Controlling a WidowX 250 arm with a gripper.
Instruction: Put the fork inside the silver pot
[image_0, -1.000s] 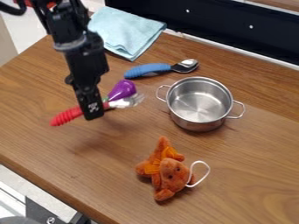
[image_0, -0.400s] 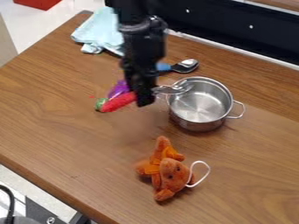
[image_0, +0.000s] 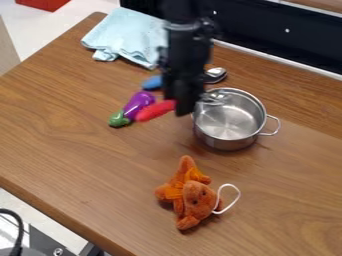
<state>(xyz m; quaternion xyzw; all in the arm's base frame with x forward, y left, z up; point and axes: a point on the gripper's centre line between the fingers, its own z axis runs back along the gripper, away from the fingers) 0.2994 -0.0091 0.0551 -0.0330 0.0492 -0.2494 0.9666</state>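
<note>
- Nearest, see the fuzzy orange toy (image_0: 189, 195), down in front on the wood table (image_0: 80, 155) and well apart from the pot.
- Next, find the silver pot (image_0: 228, 144), sitting upright with an open top, just to the right of the black gripper (image_0: 185, 108) in the view.
- Up by the pot's left edge, see the gripper pinching the fork (image_0: 155, 110) around the middle.
- Look along the fork: a slant, with the red handle low and left, outside the pot, and the shiny prongs high and right, in line with the pot's opening.
- Can't tell about touching the rim.
- Likely need now: go right and a bit nearer, to get the handle past the rim too, then let go.
- Might bump the rim or tip out, from letting go too soon.
- Just left of the handle, see the purple eggplant (image_0: 139, 103).
- Farther back, spot the spoon (image_0: 215, 74), then the blue cloth (image_0: 127, 36).
</note>
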